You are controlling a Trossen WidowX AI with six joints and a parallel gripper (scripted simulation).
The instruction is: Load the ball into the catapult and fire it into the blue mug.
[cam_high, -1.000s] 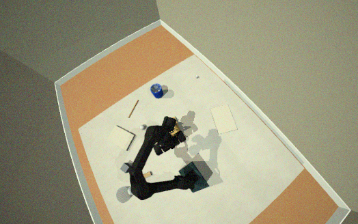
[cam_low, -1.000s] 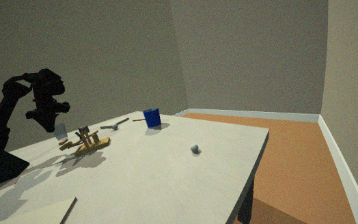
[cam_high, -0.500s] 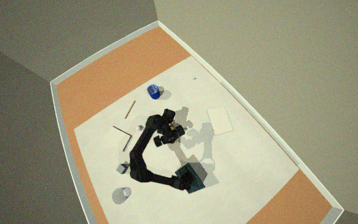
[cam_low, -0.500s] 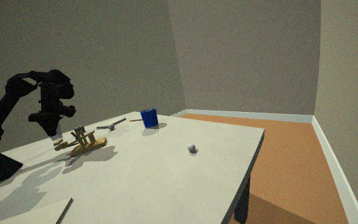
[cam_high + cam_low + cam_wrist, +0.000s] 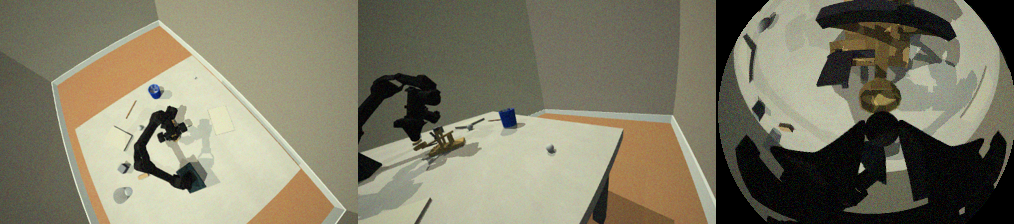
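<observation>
Orange floor is bordering the pale tabletop (image 5: 239, 160) (image 5: 501, 177); near the centre of the top view, the claw (image 5: 168, 137) (image 5: 416, 140) (image 5: 881, 124) is pinching a dark-looking ball (image 5: 882, 127) above the catapult's (image 5: 175, 138) (image 5: 447, 147) (image 5: 881, 65) cup (image 5: 420, 146) (image 5: 880, 96), presumably for loading; the blue mug (image 5: 154, 91) (image 5: 507, 118) is standing upper centre-left, likely as target; no writing is showing legibly.

The top view looks steeply down from well above the pale rectangular tabletop (image 5: 239, 164) (image 5: 505, 177); the exterior view looks across it from nearer. Both share the cylindrical blue mug (image 5: 154, 91) (image 5: 507, 118). The wrist view peers closely down past the black gripper (image 5: 173, 133) (image 5: 416, 139) (image 5: 882, 129).
</observation>
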